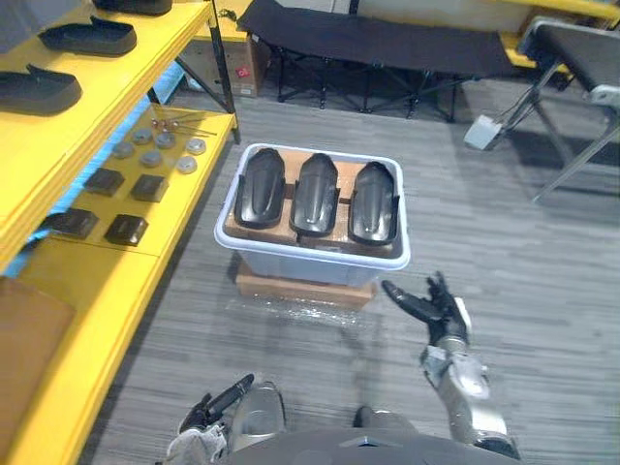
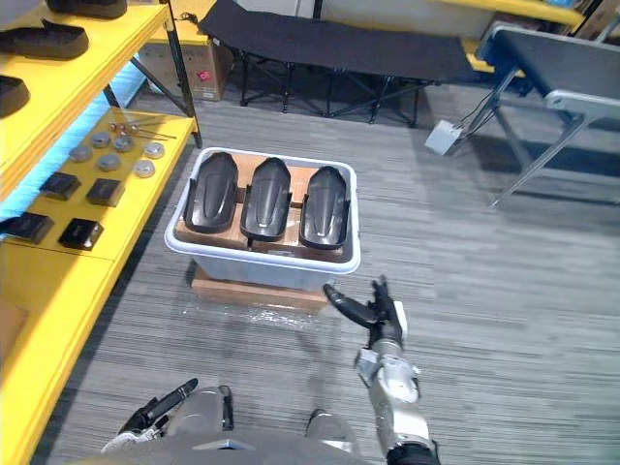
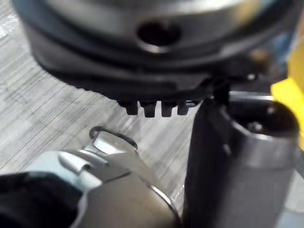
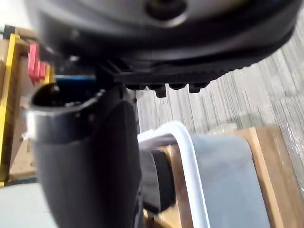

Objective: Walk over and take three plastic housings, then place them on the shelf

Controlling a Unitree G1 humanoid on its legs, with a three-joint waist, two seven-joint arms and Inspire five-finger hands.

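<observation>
Left eye view: three plastic housings [image 1: 316, 194] lie side by side, domed side up, in a pale bin [image 1: 320, 263]. The bin sits on a brown block [image 1: 302, 289] on the floor, just beside the yellow shelf [image 1: 92, 281]. Your right hand [image 1: 436, 305] hovers near the bin's near right corner, apart from it. Its fingers are spread, thumb out, holding nothing. Your left hand [image 1: 215, 405] hangs low, fingers loose and empty.

Right eye view: the right-hand housing [image 2: 325, 221] lies closest to your right hand. The bin rim and a strip of floor lie between them.

Left wrist view: floor planks lie past the left hand, with no housing near it.

Right wrist view: the bin's white rim runs just past the thumb [image 4: 85, 156]. A dark shape inside the rim is likely a housing.

The step looks like the approach. Bring the right hand up over the rim, not through it. Take the nearest housing across its long sides and lift straight up, since the neighbours lie close.
</observation>
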